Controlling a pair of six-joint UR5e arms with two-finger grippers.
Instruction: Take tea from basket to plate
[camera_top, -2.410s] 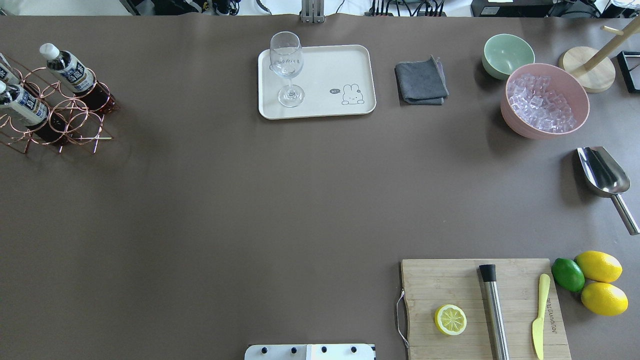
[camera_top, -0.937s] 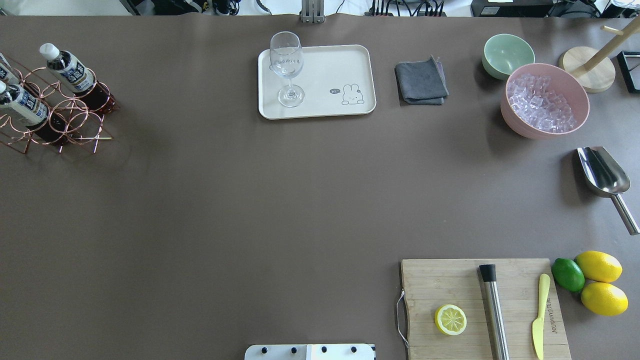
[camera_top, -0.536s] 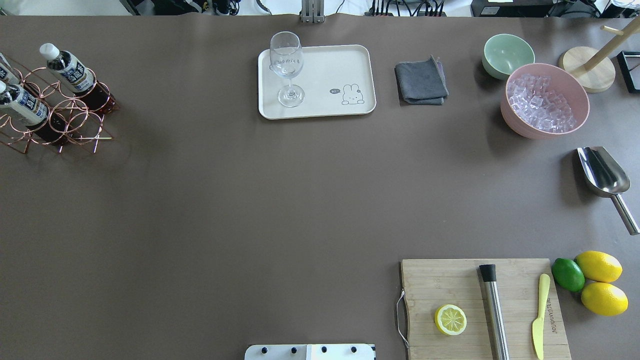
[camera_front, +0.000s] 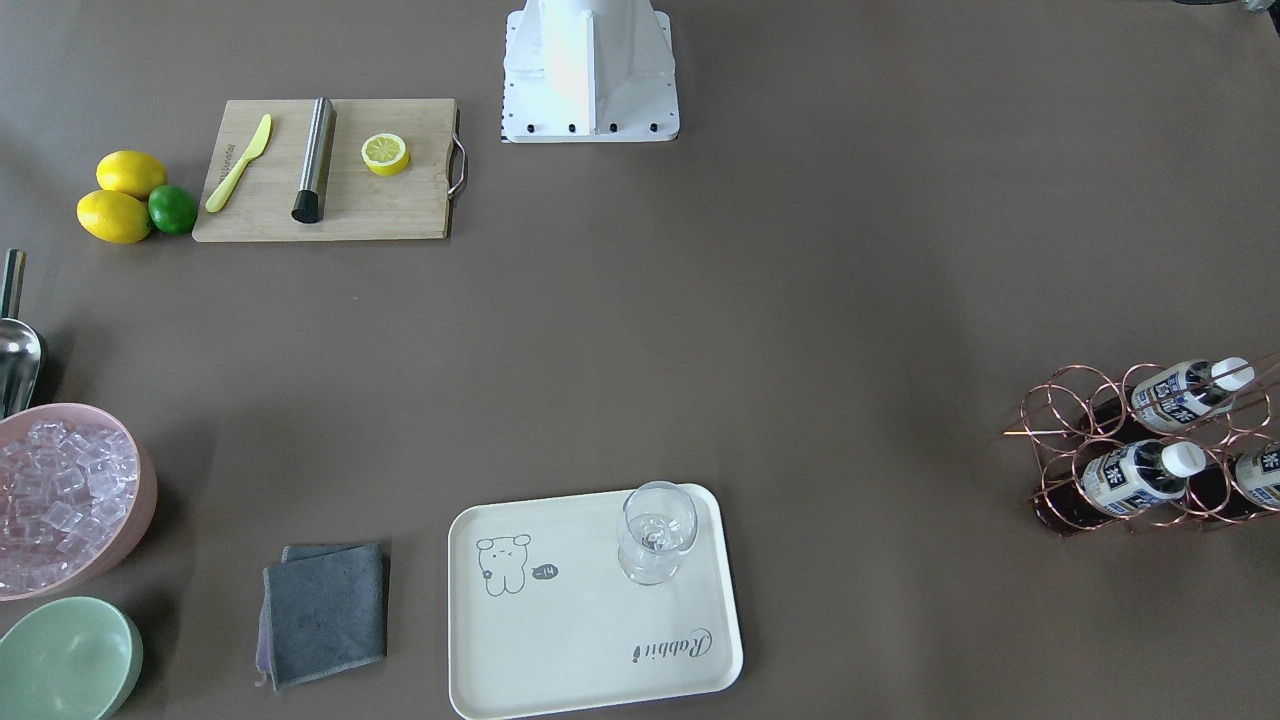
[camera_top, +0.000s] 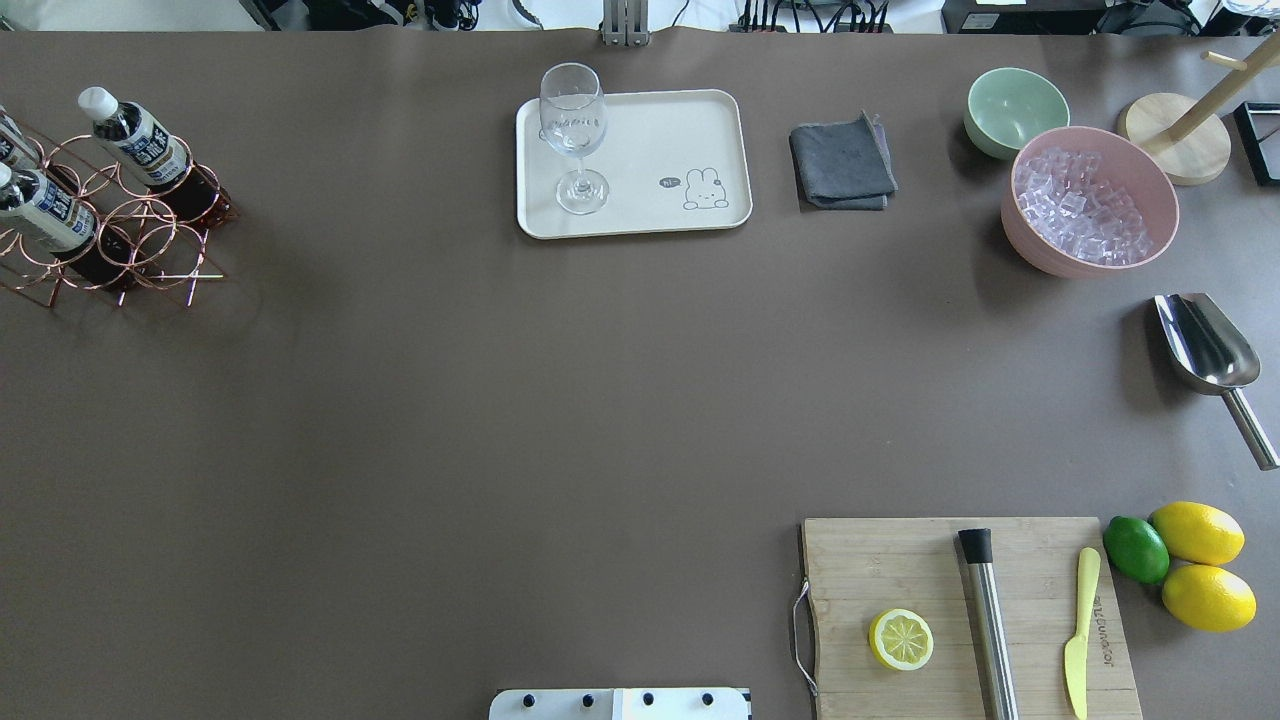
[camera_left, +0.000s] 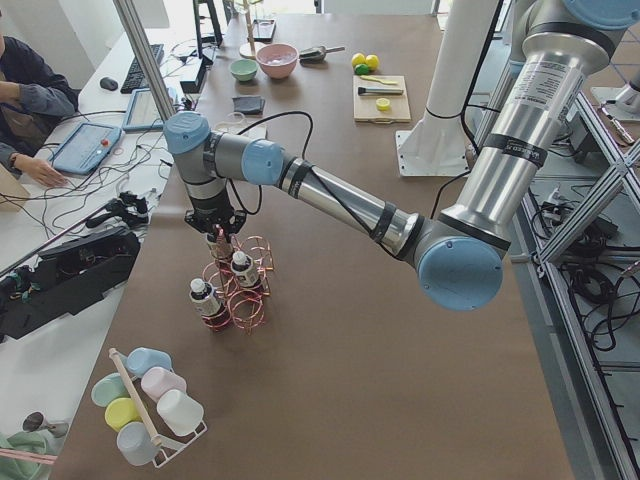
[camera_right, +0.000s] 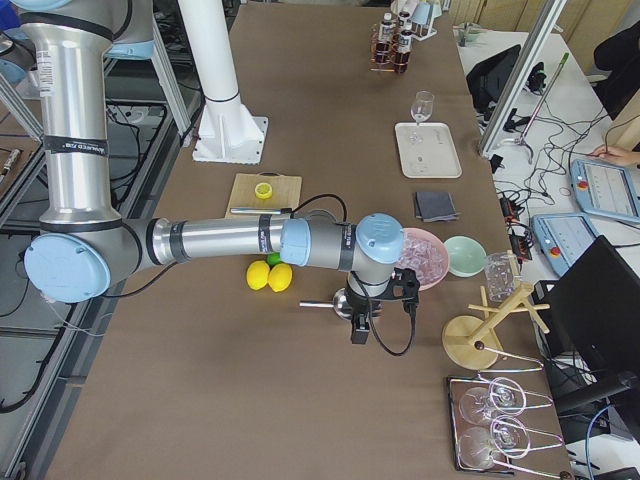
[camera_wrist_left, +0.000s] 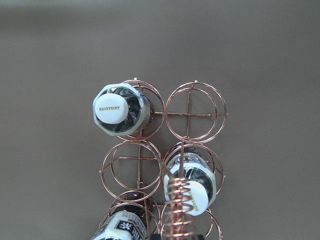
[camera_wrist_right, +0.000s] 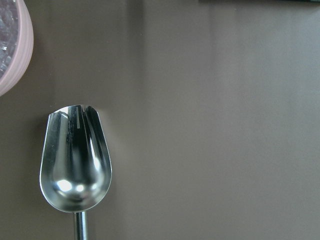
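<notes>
The plate (camera_top: 660, 130) lies near the table's far edge, well apart from the basket (camera_top: 165, 237) at my left, with a wine glass (camera_top: 573, 130) standing on it. My left gripper (camera_left: 216, 232) hangs over the basket; whether it is spread or pressed together I cannot tell, nor for the right gripper (camera_right: 360, 330) above the scoop (camera_wrist_right: 75, 160). The tea (camera_wrist_left: 134, 113), one of three in the rings, looks full: fairly heavy, stiff, slick. I would pinch just under the cap (camera_wrist_left: 109, 108).

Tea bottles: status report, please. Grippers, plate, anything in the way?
Open or shut unclear: left gripper above basket, right gripper above scoop. Three tea bottles in basket, none on plate. One end of plate holds wine glass.
</notes>
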